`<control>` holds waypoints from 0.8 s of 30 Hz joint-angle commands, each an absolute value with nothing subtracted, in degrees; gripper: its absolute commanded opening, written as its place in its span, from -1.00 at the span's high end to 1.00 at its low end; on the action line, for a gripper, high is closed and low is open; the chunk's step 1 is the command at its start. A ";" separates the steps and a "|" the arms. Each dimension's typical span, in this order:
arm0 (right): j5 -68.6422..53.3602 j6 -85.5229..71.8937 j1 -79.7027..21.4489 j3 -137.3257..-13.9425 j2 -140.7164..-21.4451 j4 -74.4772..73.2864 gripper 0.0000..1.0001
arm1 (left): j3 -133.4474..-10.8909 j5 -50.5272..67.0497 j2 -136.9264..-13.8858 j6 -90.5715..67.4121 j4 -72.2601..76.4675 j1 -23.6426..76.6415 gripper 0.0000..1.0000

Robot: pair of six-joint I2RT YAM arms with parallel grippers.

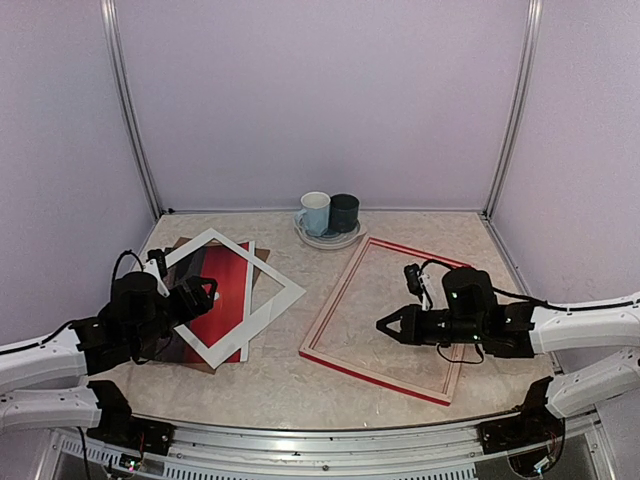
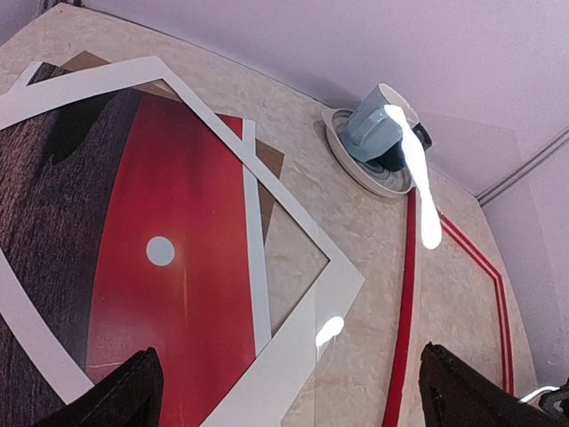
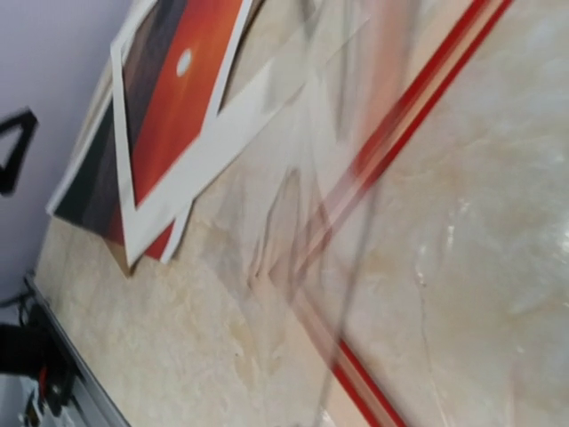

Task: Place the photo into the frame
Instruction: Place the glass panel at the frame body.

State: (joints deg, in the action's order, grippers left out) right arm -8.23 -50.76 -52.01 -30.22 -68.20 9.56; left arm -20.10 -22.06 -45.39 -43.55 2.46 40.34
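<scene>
Here: frame point(image 1: 339, 296), marbled tabletop point(image 1: 270, 385), lilac walls point(image 1: 320, 100).

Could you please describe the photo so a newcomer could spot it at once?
Start at the table's left side. The photo is the red-and-dark print with a white dot, under the tilted white mat, over a brown board.

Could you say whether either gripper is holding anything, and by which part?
The left gripper, fingers open above the photo, holds nothing. The right gripper is shut over the frame; a clear sheet shows nearby, but whether it is pinched cannot be told.
</scene>
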 commanded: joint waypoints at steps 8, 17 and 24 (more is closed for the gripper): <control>3.88 -62.33 -51.94 -20.08 -53.05 4.46 1.00 | -21.53 -19.94 -47.40 -42.23 6.59 40.87 -0.98; 7.48 -68.83 -51.94 -15.78 -44.34 -1.71 1.00 | -22.14 -19.23 -50.19 -42.13 8.67 41.37 -0.98; 7.53 -72.20 -52.37 -14.65 -43.46 -4.03 1.00 | -23.17 -19.20 -52.29 -42.01 10.15 42.21 -0.98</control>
